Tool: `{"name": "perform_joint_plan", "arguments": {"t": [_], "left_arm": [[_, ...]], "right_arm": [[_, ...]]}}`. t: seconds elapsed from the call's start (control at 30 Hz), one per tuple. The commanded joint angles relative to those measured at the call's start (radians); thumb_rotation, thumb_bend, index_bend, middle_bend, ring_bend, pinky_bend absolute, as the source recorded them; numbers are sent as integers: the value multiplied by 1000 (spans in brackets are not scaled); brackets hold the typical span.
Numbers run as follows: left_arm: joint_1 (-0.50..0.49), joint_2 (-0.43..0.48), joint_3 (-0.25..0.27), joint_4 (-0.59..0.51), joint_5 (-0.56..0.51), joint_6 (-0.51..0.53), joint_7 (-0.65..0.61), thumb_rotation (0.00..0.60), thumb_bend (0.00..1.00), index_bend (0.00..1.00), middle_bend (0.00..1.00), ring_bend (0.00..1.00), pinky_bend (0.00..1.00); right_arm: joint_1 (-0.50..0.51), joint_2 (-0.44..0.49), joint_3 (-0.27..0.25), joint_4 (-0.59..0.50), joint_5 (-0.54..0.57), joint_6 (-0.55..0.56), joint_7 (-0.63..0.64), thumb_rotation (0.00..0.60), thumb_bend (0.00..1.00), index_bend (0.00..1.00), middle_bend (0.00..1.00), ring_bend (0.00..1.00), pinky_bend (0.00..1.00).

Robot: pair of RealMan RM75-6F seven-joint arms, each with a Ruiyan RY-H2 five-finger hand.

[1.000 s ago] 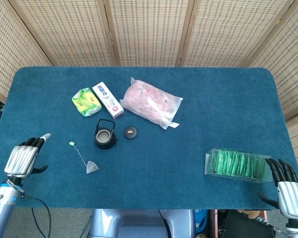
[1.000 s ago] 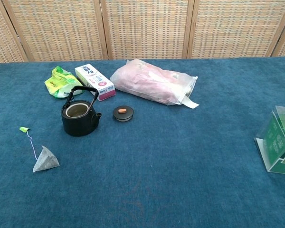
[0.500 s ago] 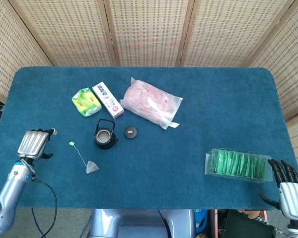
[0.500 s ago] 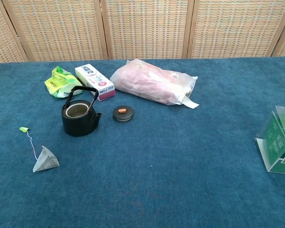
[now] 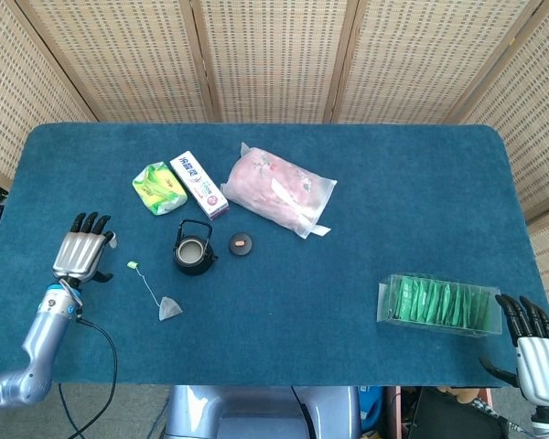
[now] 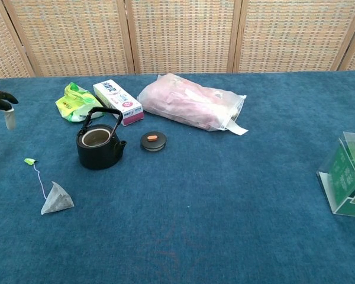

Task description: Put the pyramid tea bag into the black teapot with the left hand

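Observation:
The pyramid tea bag (image 5: 170,309) (image 6: 57,198) lies on the blue table, its string running up-left to a small green tag (image 5: 133,265) (image 6: 29,161). The black teapot (image 5: 193,249) (image 6: 99,142) stands open to the right of the tag, handle upright; its lid (image 5: 242,243) (image 6: 153,141) lies beside it. My left hand (image 5: 80,253) (image 6: 1,106) hovers left of the tag, empty, fingers spread. Only its fingertips show at the chest view's left edge. At the near right corner my right hand (image 5: 533,346) is open and holds nothing.
Behind the teapot lie a green-yellow packet (image 5: 158,187) (image 6: 74,102), a white-and-pink box (image 5: 199,184) (image 6: 118,102) and a pink plastic bag (image 5: 278,188) (image 6: 192,102). A clear box of green sachets (image 5: 435,304) (image 6: 347,177) sits at the right.
My left hand has moved forward and right toward the tea bag's tag, entering the chest view, and its fingers have spread. The right hand has barely moved.

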Motion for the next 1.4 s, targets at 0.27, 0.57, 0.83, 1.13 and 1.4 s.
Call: {"name": "perform_joint_plan", "arguments": {"t": [0.27,0.57,0.83,1.13,1.4], "left_arm": [[-34,-89,11,98,-13,-23,-57,600,340,462,64,0,0],[-45,-153,24,166,-7,-18,-97,600,343,499,49,0,0],[-39,-191,34,213,-7,-5,-124,600,342,515,38,0,0],[-54,-218,36,250,-25,-22,-113,600,343,514,7,0,0],[-69,-239,33,274,-55,-37,-92,600,342,515,0,0,0]], "right_arm": [[-3,2,1,-4,6,-2,-4,600,8,118,194,75,157],[-13,7,0,-6,13,6,-4,600,8,118,194,75,157],[-16,9,0,-4,11,10,1,600,9,118,194,75,157],[-21,10,0,-1,15,11,7,600,8,118,194,75,157],[-25,11,2,2,20,13,11,600,8,118,194,75,157]]}}
